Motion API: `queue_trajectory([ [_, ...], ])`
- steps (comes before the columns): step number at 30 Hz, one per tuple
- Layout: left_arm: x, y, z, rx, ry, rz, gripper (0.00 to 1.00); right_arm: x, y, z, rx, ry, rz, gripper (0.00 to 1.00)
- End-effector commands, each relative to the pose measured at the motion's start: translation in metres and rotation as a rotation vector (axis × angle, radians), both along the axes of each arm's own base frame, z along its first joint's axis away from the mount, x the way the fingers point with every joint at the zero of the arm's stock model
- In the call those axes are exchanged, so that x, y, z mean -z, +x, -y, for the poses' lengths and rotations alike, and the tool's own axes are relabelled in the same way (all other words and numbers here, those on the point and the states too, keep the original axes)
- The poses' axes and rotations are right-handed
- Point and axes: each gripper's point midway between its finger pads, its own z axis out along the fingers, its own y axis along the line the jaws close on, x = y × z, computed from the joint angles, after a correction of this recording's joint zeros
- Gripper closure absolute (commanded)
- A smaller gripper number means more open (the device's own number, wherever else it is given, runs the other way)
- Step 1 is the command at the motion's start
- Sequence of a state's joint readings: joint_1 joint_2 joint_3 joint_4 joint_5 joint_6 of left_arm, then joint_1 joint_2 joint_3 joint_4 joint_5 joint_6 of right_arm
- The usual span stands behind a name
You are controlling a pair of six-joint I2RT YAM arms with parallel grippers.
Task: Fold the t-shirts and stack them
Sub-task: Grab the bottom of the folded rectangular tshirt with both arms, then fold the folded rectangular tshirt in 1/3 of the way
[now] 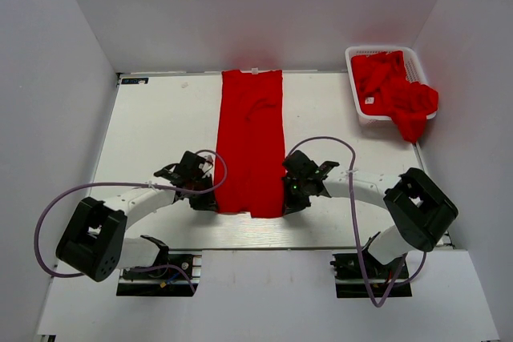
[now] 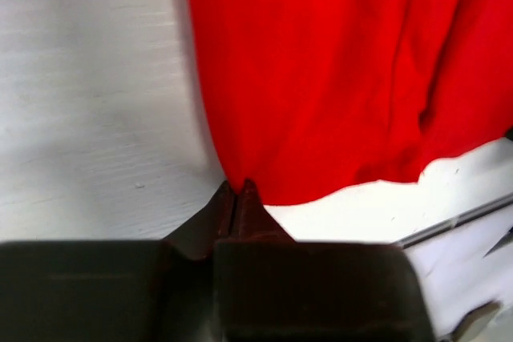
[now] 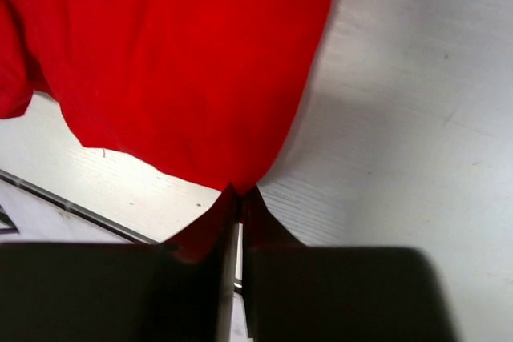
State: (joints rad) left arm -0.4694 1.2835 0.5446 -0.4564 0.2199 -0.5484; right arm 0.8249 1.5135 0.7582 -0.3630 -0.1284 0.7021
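Room: plain white walls [image 1: 56, 78] close in a white table [image 1: 160, 118] on three sides.
Left arm: it reaches in from the lower left of the top view, with a purple cable [image 1: 48, 222] looping beside it.
Left tool [image 1: 210, 200]: low on the table at the near left corner of the red strip. In the left wrist view its dark fingers [image 2: 252, 218] are pressed together, and the tips pinch that corner of the cloth.
Folded t-shirt [image 1: 251, 142]: bright red, lying flat as a long narrow strip in the middle of the table. It runs from the far edge down toward the arms, with a small white label [image 1: 255, 72] at its far end.
Right tool [image 1: 287, 200]: low at the near right corner of the same strip. In the right wrist view its fingers [image 3: 268, 230] stand almost together, with only a thin slit lower down, and the cloth corner is nipped at the tips.
Basket [image 1: 353, 78]: white and slotted, in the upper right of the top view at the far right corner of the table, well apart from the strip.
Heaped t-shirts [image 1: 393, 86]: red and crumpled, filling the basket, with one part spilling over its lower right rim.
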Motion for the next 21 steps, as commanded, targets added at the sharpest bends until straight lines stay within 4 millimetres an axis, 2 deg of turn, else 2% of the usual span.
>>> queue_trajectory([
  [1,0.019,-0.026,-0.019,0.003,0.091,-0.082,1.0,-0.006,0.004,-0.003,-0.002,0.018,0.02,1.0],
  [3,0.015,-0.022,-0.017,0.003,0.082,-0.066,1.0,-0.012,0.006,-0.004,-0.008,0.034,0.047,1.0],
  [5,0.002,-0.009,-0.01,0.001,0.054,-0.012,1.0,-0.019,0.011,-0.007,-0.023,0.059,0.09,1.0],
  [6,0.002,-0.01,-0.009,0.005,0.047,-0.015,1.0,-0.02,0.012,-0.007,-0.024,0.058,0.102,1.0],
  [10,-0.023,0.009,0.003,0.016,0.004,0.054,1.0,-0.032,0.02,-0.012,-0.035,0.085,0.143,1.0],
  [13,-0.051,0.029,0.013,0.015,-0.028,0.117,1.0,-0.046,0.032,-0.018,-0.019,0.101,0.186,1.0],
  [14,-0.054,0.031,0.014,0.015,-0.028,0.116,1.0,-0.054,0.043,-0.021,-0.004,0.103,0.224,1.0],
  [16,-0.057,0.04,0.017,0.01,-0.021,0.123,1.0,-0.056,0.05,-0.019,0.005,0.082,0.242,1.0],
  [17,-0.066,0.051,0.019,-0.002,-0.03,0.143,1.0,-0.065,0.061,-0.023,0.018,0.095,0.27,1.0],
  [19,-0.069,0.068,0.011,-0.043,0.021,0.168,1.0,-0.063,0.069,-0.02,0.029,0.071,0.264,1.0],
  [21,-0.079,0.087,0.015,-0.059,0.045,0.188,1.0,-0.077,0.089,-0.024,0.045,0.089,0.297,1.0],
])
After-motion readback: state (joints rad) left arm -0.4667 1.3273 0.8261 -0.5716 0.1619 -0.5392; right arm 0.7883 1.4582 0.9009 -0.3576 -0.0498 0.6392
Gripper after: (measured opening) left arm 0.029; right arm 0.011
